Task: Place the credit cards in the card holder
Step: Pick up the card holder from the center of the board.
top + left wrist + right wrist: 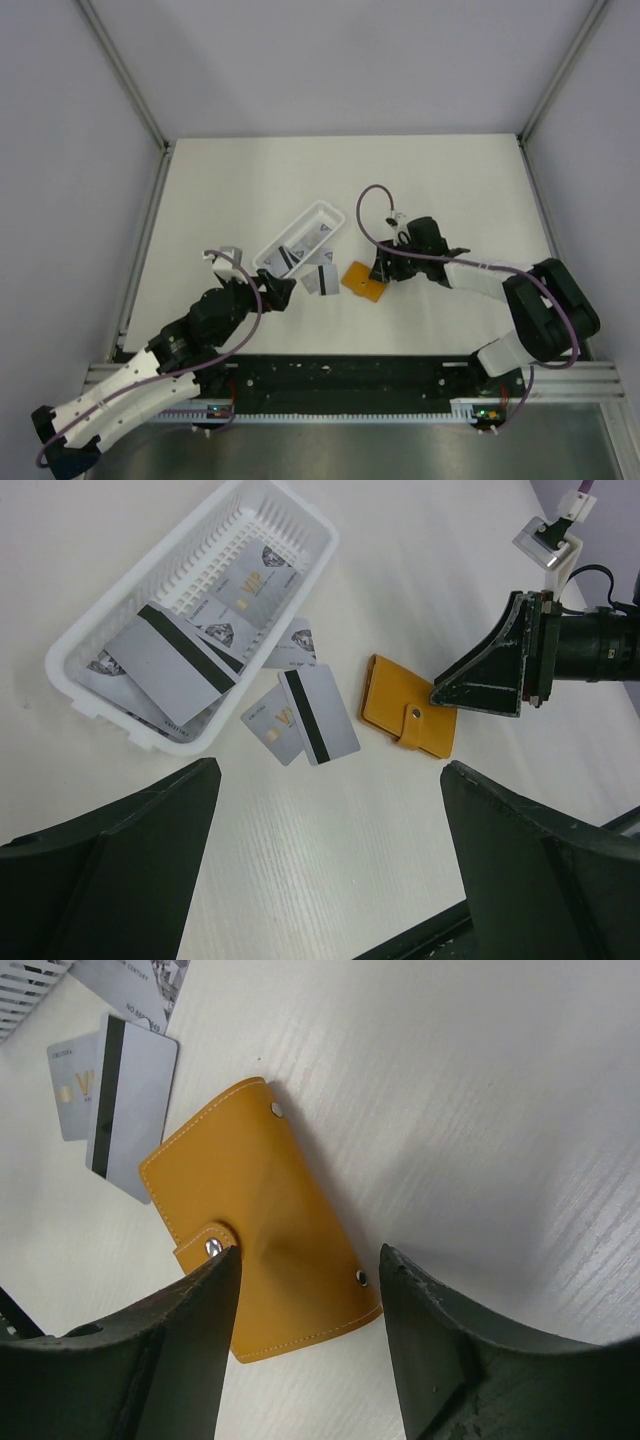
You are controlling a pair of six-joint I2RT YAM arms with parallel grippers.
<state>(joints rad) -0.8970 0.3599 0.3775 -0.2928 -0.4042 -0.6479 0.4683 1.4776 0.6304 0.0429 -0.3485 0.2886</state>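
The orange-tan card holder (363,283) (410,718) (260,1210) lies flat and snapped shut on the table. My right gripper (385,268) (308,1260) stands open astride its near end; one finger sits at the snap tab, the other just off the opposite edge. Two credit cards (320,280) (300,718) (120,1110) lie overlapped on the table left of the holder, one with its black stripe up. More cards (180,660) rest in the white tray. My left gripper (283,290) (330,780) hangs wide open over the table left of the loose cards, by the tray's lower end, holding nothing.
A long white slotted tray (325,207) (275,525) lies diagonally left of the holder, one card (295,640) sticking out beside it. Metal frame posts and grey walls bound the table; a black rail runs along the near edge (340,375).
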